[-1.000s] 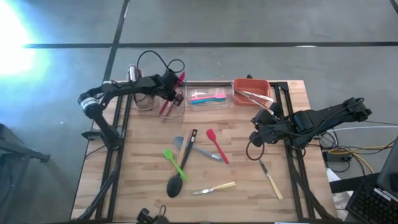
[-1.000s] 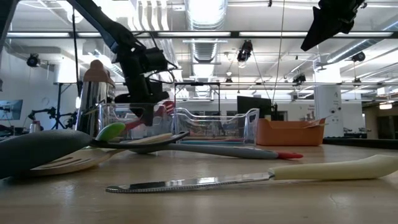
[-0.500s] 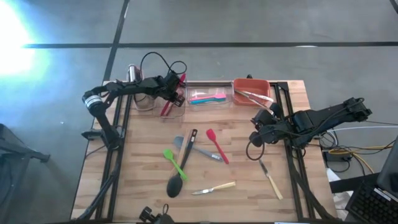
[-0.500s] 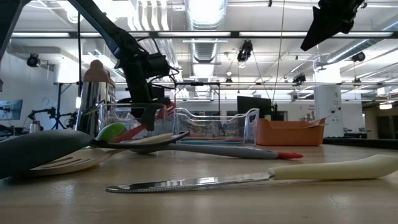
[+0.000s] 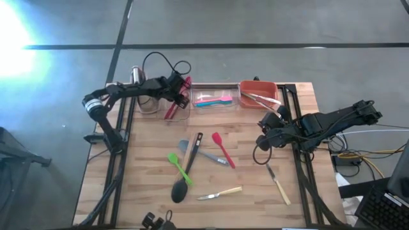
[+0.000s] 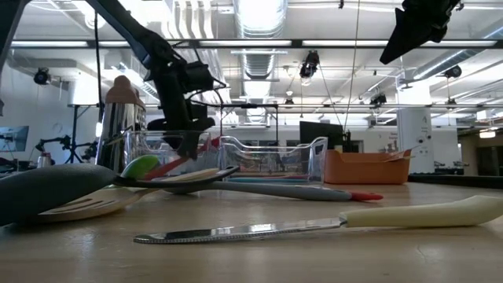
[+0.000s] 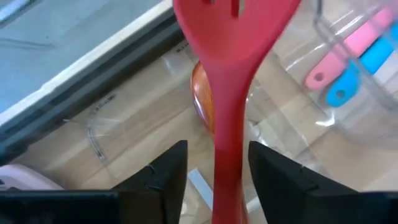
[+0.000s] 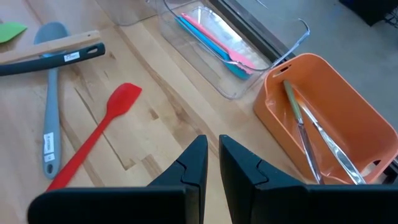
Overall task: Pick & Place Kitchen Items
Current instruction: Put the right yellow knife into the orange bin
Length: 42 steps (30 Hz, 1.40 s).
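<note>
Red slotted spatula is standing between the left gripper's parted fingers, untouched by either, over the clear bin, upper left of the high frame.

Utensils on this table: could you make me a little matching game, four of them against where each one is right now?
1 red slotted spatula
2 pink and blue utensils
3 green spatula
4 knives

A in the orange bin
B between the left gripper fingers
C in the middle clear bin
D on the bare wood table

Pairs: 1-B, 2-C, 3-D, 4-A
</note>
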Motion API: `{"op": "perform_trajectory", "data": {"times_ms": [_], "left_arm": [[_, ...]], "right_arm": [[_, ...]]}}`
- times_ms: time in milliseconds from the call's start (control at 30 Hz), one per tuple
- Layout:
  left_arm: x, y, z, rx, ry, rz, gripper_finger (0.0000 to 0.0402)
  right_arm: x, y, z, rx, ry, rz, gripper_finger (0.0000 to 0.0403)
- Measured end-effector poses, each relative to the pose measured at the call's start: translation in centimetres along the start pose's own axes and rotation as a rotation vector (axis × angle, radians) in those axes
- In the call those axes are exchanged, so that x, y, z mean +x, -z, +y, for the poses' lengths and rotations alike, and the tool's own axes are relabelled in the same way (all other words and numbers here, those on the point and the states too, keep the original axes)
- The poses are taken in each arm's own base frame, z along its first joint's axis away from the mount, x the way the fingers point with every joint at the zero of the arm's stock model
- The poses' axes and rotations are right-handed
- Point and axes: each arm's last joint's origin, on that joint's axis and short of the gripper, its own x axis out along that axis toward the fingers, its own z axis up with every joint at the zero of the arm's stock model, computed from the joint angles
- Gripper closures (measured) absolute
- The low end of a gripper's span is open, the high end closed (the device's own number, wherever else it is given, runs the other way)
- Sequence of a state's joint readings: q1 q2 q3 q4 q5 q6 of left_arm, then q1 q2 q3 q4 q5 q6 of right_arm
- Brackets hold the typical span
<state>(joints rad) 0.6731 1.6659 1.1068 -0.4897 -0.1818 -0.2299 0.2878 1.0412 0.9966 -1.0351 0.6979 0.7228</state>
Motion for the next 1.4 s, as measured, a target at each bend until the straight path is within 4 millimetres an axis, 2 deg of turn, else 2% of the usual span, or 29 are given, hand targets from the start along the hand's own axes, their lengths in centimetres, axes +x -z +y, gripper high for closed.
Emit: {"op": "perform_trajectory", "data": {"times_ms": [167, 467, 633, 767, 1133, 1300, 1400], "left_arm": [[-1.7, -0.9, 0.1, -0.008, 0.005, -0.007, 0.0211], [-6.0, -2.3, 0.4, 0.013, 0.015, 0.017, 0.0211], [-8.7, -3.0, 0.2, 0.025, 0.048, 0.005, 0.0214], [-11.4, -3.1, -0.3, 0.047, 0.082, -0.053, 0.0214], [-19.9, -0.7, -2.1, 0.106, 0.250, -0.290, 0.0214], [-23.2, 0.4, -3.8, 0.144, 0.394, -0.430, 0.0214], [-24.4, 1.0, -5.2, 0.175, 0.479, -0.475, 0.0213]], "right_arm": [[0.0, 0.0, 0.0, 0.002, -0.002, -0.001, 0.0369], [0.0, 0.0, 0.0, 0.002, -0.003, -0.001, 0.0369], [0.0, 0.0, 0.0, -0.004, -0.001, -0.001, 0.0369], [0.0, 0.0, 0.0, -0.081, 0.001, -0.004, 0.0369], [0.0, -0.2, 0.2, -0.048, -0.013, -0.018, 0.0369], [0.0, -0.2, 0.2, -0.047, -0.014, -0.020, 0.0369], [0.0, -0.2, 0.2, -0.040, -0.015, -0.021, 0.0369]]}}
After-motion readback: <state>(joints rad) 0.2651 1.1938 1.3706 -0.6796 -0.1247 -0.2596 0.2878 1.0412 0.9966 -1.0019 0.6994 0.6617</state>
